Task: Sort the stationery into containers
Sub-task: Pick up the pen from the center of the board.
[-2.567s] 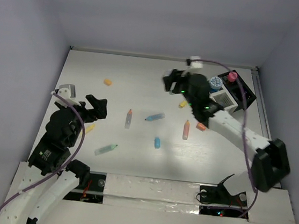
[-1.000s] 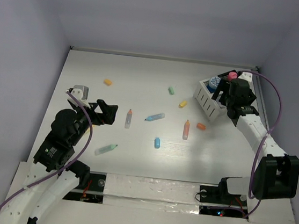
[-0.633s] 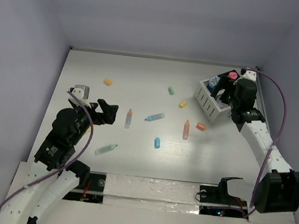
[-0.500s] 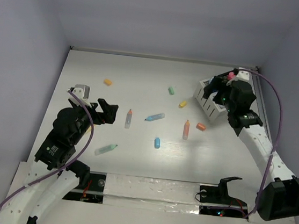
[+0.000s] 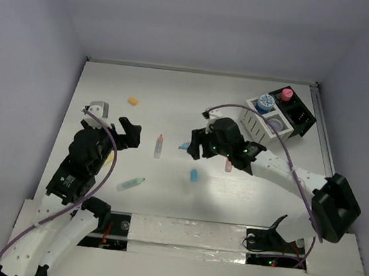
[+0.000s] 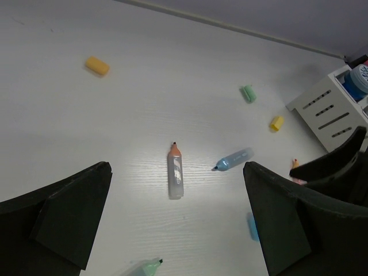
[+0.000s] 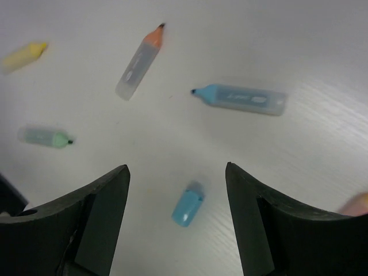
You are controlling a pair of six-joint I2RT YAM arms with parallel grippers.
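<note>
Two right fingers (image 7: 92, 224) near blue cap (image 7: 188, 206)

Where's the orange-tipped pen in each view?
Top external: orange-tipped pen lies left of centre, tip pointing toward the far wall.
Left wrist: near the middle of the picture, tip pointing up.
Right wrist: upper left, tip pointing to the upper right.
Shared landmark: the small blue cap, seen in top external, left wrist and right wrist.
</note>
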